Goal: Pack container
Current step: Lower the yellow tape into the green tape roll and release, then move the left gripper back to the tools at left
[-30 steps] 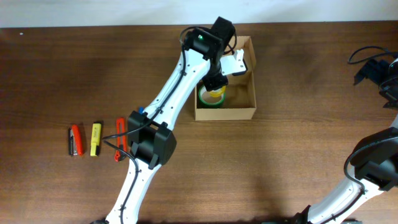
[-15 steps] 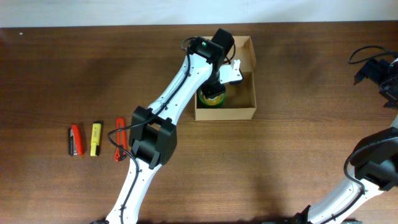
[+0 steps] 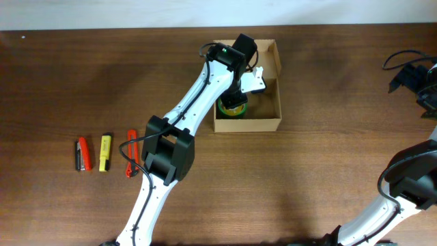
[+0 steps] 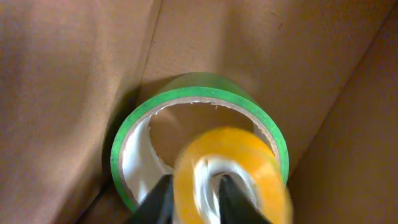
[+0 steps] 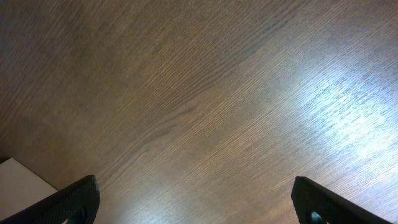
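Lowered since the earlier frame, the left pincer (image 4: 191, 200) is straddling one wall of a yellow tape roll (image 4: 227, 140). The roll is blurring, so clamped or letting go cannot be told. A green tape roll (image 4: 186, 99) is lying directly beneath, inside the container (image 3: 259, 125) at the counter's (image 3: 328, 157) far middle. Released off-centre, the yellow roll risks tipping against the cardboard wall. The right pincer (image 5: 196, 202) is hanging apart, far right.

The overhead view is sharp, evenly lit. The yellow tape roll (image 4: 239, 142) is blurred in the left wrist view. Glare whitens the table (image 5: 336, 99).
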